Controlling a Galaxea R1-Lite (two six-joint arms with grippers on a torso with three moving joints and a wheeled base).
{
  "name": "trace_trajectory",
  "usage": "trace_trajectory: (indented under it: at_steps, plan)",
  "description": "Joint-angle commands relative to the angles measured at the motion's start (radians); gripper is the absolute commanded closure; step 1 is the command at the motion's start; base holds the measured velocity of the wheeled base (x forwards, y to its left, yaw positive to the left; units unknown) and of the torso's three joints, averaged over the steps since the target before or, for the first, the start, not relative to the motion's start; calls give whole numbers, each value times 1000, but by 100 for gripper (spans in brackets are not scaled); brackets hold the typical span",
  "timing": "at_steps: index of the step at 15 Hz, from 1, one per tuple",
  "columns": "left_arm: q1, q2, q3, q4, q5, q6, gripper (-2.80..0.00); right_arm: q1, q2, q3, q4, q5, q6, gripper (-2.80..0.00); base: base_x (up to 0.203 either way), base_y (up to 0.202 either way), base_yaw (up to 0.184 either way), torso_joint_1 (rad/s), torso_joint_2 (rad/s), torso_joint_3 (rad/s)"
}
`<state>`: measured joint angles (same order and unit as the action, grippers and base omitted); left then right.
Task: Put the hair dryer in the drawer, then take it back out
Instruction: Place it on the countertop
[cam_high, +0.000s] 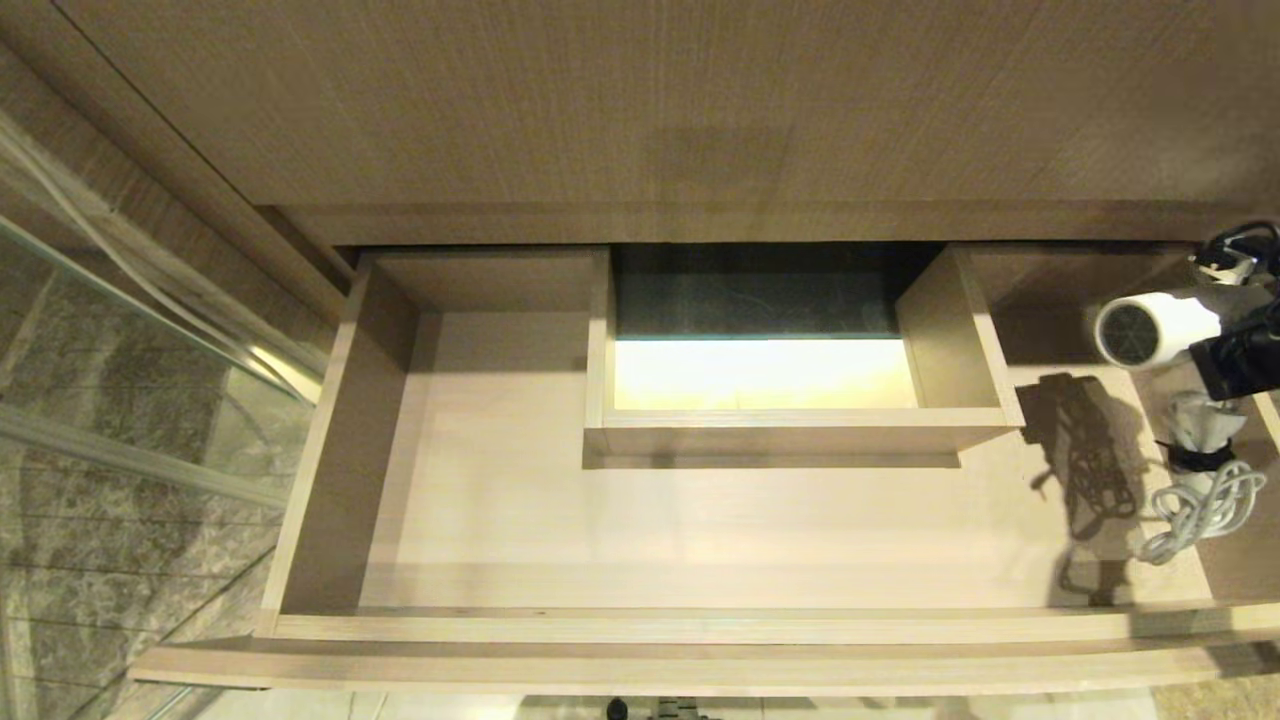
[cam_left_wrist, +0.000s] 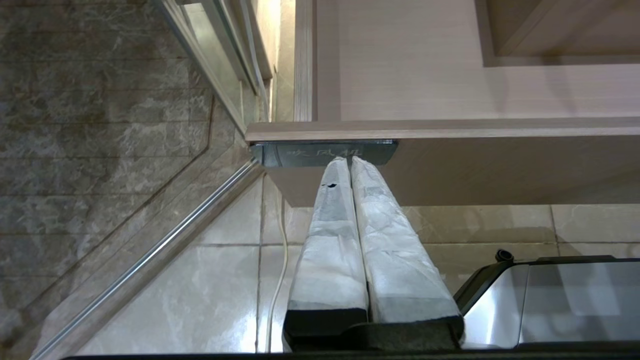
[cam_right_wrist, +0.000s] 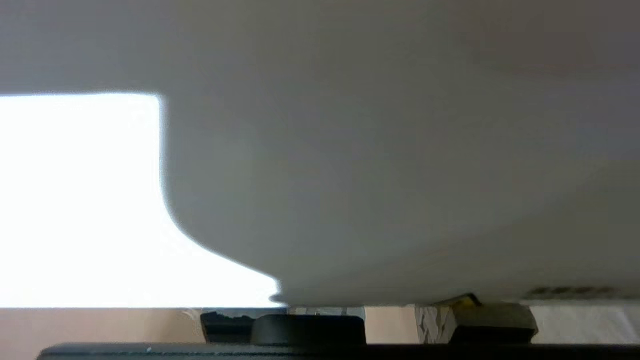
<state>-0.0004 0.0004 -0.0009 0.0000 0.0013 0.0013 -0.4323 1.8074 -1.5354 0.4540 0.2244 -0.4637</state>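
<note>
Right end effector (cam_high: 1235, 365) is grasping the white hair dryer (cam_high: 1150, 328) over the open drawer's (cam_high: 700, 540) right end, its cord (cam_high: 1205, 505) dangling, while the left end effector (cam_left_wrist: 350, 162) is sitting clenched below.

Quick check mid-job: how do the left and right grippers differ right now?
The right gripper is up over the drawer's right end, clamped on the hair dryer; the left gripper holds nothing. The right one works inside the head view; the left one sits parked low, outside the drawer, at its front panel. The left fingers are pressed together; the right ones are spread by the dryer's body. Both wear white wrapping.
</note>
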Motion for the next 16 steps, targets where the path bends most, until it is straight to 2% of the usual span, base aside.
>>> trace_trajectory:
  at_steps: [1, 11, 16]
  plan:
    - [-1, 0, 1, 0, 0, 0, 0, 0, -31, 38, 9, 3, -16, 0, 0, 0, 0, 0, 0, 0]
    - [0, 0, -1, 0, 0, 0, 0, 24, -260, 170, 9, 56, -22, 0, 0, 0, 0, 0, 0, 0]
    - [0, 0, 1, 0, 0, 0, 0, 33, -404, 210, 27, 57, -98, 0, 0, 0, 0, 0, 0, 0]
